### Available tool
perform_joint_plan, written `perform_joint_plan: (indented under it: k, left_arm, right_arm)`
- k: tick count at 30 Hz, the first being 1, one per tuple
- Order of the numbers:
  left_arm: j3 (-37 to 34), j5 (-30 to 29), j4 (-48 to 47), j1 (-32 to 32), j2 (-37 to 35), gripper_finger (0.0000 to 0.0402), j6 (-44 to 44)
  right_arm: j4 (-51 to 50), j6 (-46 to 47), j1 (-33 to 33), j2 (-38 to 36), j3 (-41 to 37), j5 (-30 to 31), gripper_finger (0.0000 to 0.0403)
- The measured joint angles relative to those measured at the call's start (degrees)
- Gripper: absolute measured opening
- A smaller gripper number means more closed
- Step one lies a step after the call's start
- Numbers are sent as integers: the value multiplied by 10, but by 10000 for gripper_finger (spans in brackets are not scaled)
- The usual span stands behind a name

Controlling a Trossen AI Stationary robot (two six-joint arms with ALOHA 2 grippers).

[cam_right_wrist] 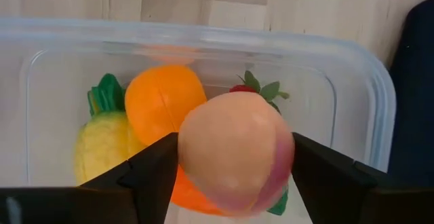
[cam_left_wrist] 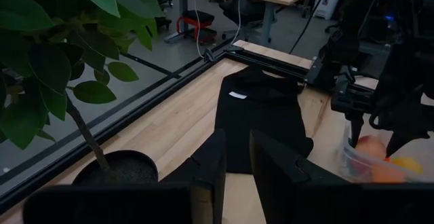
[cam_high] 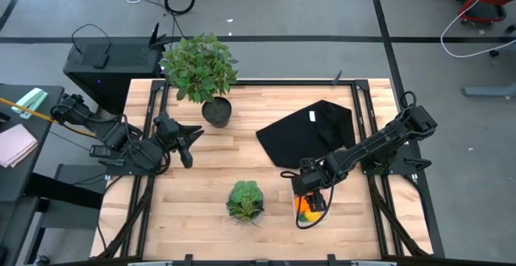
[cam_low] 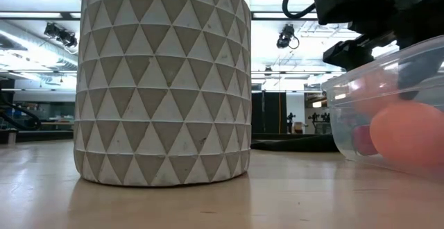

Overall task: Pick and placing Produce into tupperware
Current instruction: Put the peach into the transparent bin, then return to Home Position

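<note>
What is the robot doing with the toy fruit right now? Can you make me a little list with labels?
right gripper: over the clear box, fingers on either side of the peach ball
clear box: near the table's front edge, right of the lettuce head
inside the box: orange ball, yellow piece, tiny red piece
left gripper: waiting beside the potted plant, holding nothing
black cloth: behind the box

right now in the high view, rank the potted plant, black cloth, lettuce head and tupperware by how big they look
1. black cloth
2. potted plant, close to the cloth, so that order is unsure
3. lettuce head
4. tupperware, partly hidden under the right gripper, so unsure against the lettuce
</note>
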Motion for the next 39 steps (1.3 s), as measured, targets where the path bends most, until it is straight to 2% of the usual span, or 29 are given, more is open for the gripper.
perform_joint_plan:
  k: [11, 25, 29, 33, 39]
  left_arm:
    - [0, 0, 0, 0, 0, 74, 0]
    - [0, 0, -2, 0, 0, 79, 1]
    - [0, 0, -2, 0, 0, 80, 1]
    - [0, 0, -2, 0, 0, 80, 2]
    - [0, 0, -2, 0, 0, 80, 5]
  right_arm:
    - [-18, -3, 0, 0, 12, -8, 282]
    - [-170, -48, -18, -3, 162, 6, 275]
    - [-163, -75, -48, -3, 182, 30, 275]
    - [-143, -88, -108, -3, 176, 30, 274]
    - [-78, -60, -216, -20, 174, -6, 254]
